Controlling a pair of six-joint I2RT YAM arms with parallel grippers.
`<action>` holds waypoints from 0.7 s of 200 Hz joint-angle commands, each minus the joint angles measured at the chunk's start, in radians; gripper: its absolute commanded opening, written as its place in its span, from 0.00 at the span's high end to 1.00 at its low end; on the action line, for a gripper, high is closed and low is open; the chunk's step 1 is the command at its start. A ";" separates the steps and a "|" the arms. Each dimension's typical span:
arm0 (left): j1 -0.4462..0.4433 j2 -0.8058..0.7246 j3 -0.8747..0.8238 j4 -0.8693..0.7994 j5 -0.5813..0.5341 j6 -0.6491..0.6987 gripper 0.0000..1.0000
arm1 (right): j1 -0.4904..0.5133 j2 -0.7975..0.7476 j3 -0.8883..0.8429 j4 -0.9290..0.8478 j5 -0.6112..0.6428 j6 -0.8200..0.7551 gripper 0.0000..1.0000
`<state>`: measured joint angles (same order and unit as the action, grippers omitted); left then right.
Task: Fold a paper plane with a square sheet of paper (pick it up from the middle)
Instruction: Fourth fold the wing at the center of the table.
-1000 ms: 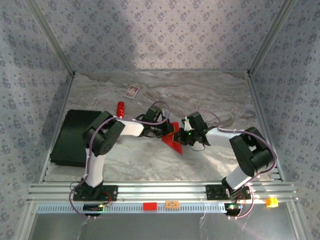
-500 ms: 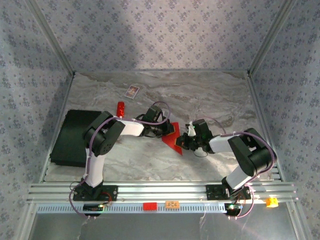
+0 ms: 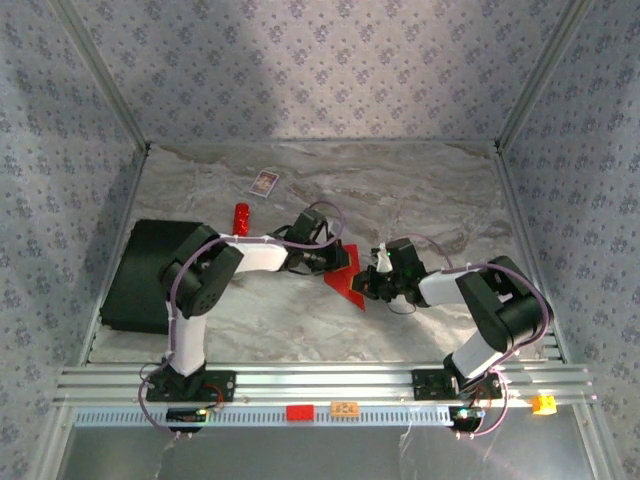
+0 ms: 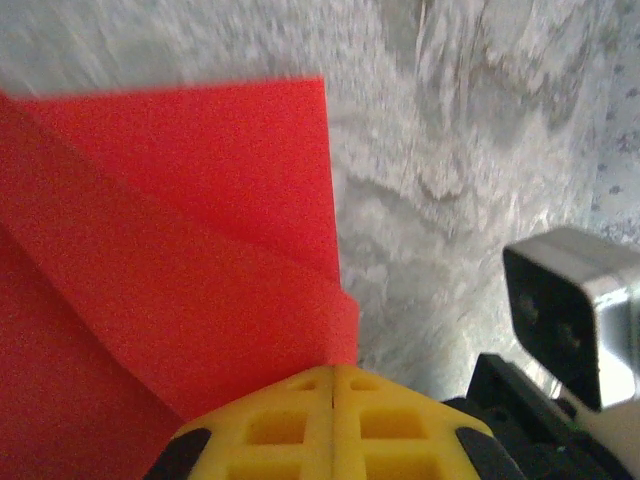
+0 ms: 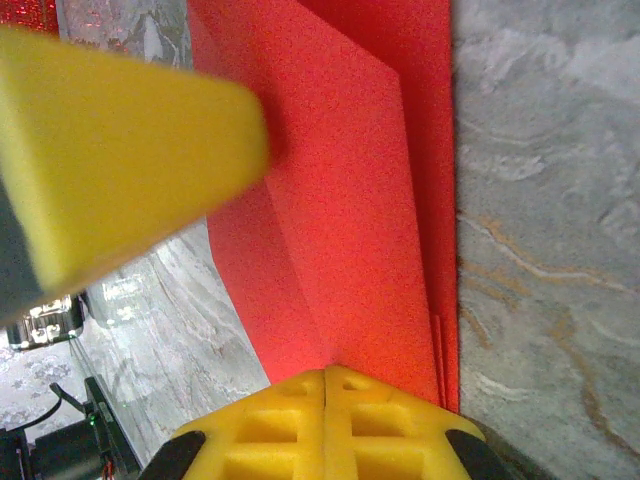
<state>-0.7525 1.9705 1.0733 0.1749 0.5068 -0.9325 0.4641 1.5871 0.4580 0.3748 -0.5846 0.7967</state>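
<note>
The square sheet of paper [image 3: 346, 281], bright red and folded into several layers, lies at mid table between the two arms. My left gripper [image 3: 336, 263] reaches in from the left and is shut, its yellow fingertips [image 4: 333, 372] pinching a folded corner of the paper [image 4: 180, 230]. From the right, my right gripper [image 3: 368, 286] is also shut, and its tips [image 5: 327, 375] hold a crease of the paper [image 5: 350, 200] with layered edges along the right side. The left gripper's yellow finger [image 5: 120, 150] shows blurred in the right wrist view.
A black mat [image 3: 140, 275] lies at the left. Behind the left arm are a red stick [image 3: 241, 216] and a small printed card [image 3: 264, 182]. Patterned walls close the sides and back, and an aluminium rail [image 3: 320, 380] runs along the near edge.
The right gripper has drawn back toward the near side along the paper's right edge, then held still. The left gripper and the paper have hardly moved.
</note>
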 commanded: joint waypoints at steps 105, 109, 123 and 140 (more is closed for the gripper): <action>0.024 0.057 0.037 -0.161 -0.111 0.003 1.00 | -0.010 0.045 -0.030 -0.148 0.050 -0.020 1.00; 0.026 0.060 0.046 -0.164 -0.113 0.004 1.00 | -0.011 0.046 -0.030 -0.148 0.050 -0.020 1.00; 0.035 0.069 0.073 -0.178 -0.116 0.012 1.00 | -0.012 0.048 -0.031 -0.148 0.049 -0.021 1.00; 0.048 0.081 0.095 -0.179 -0.111 0.018 1.00 | -0.010 0.053 -0.030 -0.148 0.048 -0.025 1.00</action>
<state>-0.7441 2.0106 1.1294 0.0544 0.4847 -0.9421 0.4603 1.5917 0.4591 0.3748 -0.5915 0.7956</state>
